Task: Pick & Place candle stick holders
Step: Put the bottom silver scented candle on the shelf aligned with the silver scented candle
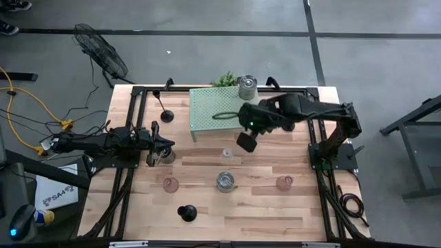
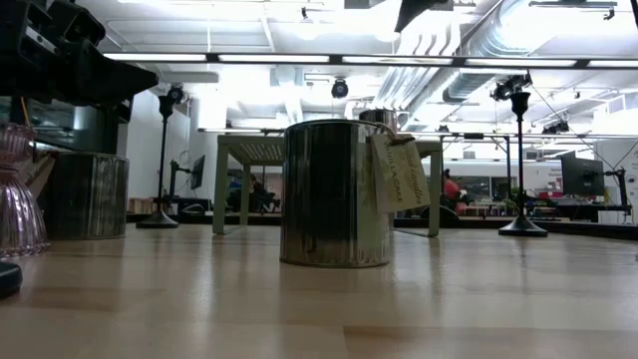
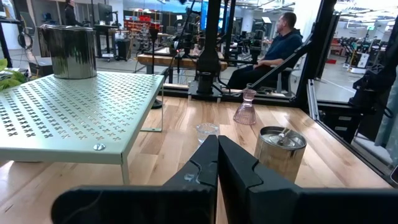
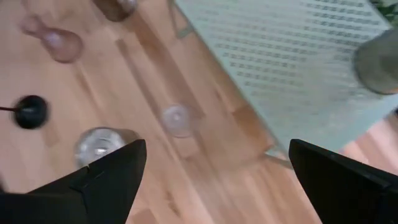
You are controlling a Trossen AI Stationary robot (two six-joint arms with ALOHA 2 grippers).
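Butcher-block table (image 1: 262, 207): left gripper (image 1: 164, 147) jaws pressed shut, empty; a tagged silver cup (image 3: 281, 149), writing unreadable, just ahead of them. Right gripper (image 1: 246, 141) spread wide, empty, above a clear glass holder (image 4: 178, 119).

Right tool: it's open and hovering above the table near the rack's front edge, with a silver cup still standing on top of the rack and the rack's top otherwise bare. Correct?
Correct. The rack is otherwise bare: nothing lies on it besides the silver cup. The right tool is open near the front edge, as you said.
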